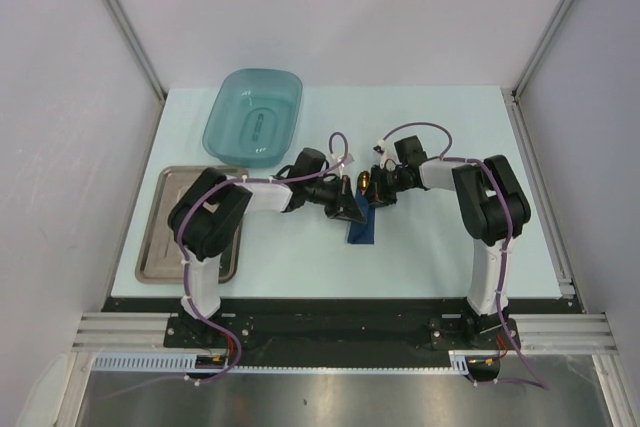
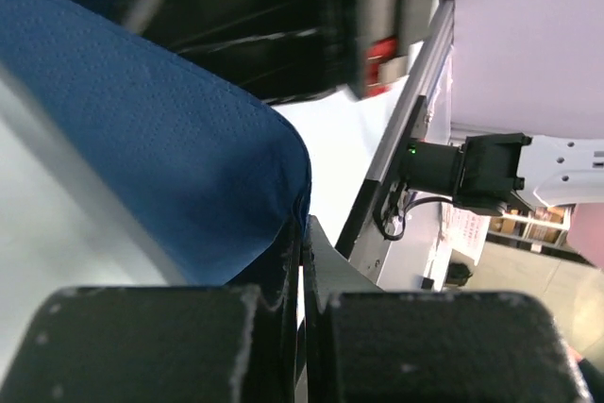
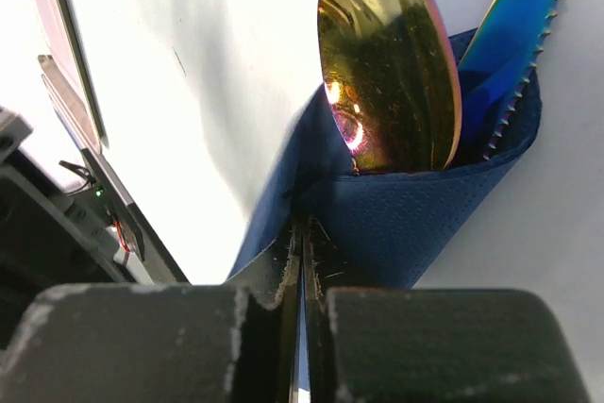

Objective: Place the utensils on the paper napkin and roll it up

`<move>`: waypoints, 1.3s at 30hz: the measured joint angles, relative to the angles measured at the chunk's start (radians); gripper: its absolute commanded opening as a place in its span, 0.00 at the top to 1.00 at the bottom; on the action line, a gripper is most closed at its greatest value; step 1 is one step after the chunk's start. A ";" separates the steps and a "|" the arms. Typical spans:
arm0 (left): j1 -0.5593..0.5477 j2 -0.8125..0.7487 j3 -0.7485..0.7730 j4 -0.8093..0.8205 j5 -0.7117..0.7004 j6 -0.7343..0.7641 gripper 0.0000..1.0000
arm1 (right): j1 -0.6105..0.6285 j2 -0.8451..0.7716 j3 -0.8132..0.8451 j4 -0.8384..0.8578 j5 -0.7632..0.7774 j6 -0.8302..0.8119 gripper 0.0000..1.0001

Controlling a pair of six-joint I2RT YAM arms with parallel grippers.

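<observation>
The dark navy paper napkin (image 1: 362, 228) lies wrapped round the utensils in the middle of the table. In the right wrist view the napkin (image 3: 415, 209) forms a pocket; a gold spoon bowl (image 3: 389, 73) and a serrated iridescent knife blade (image 3: 514, 40) stick out of it. My right gripper (image 3: 302, 233) is shut on a napkin fold, at the roll's far end (image 1: 372, 187). My left gripper (image 2: 304, 233) is shut on the napkin's edge (image 2: 151, 158), just above the roll (image 1: 345, 202). The utensil handles are hidden inside the napkin.
A translucent teal tub (image 1: 254, 115) stands at the back left. A metal tray (image 1: 170, 227) lies at the left, partly under my left arm. The table's white top (image 1: 440, 267) ends at a black front rail.
</observation>
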 measured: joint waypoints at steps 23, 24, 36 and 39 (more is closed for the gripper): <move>-0.020 0.133 -0.005 0.124 -0.008 -0.093 1.00 | -0.005 -0.008 0.002 -0.018 -0.009 -0.004 0.94; -0.019 0.133 -0.005 0.124 -0.008 -0.092 1.00 | -0.007 -0.014 0.003 -0.035 -0.009 -0.005 0.93; -0.016 0.133 -0.006 0.124 -0.008 -0.091 1.00 | -0.059 -0.064 0.054 -0.122 -0.052 0.008 0.94; -0.015 0.133 -0.006 0.124 -0.008 -0.090 1.00 | -0.060 -0.064 0.045 -0.121 -0.052 0.014 0.95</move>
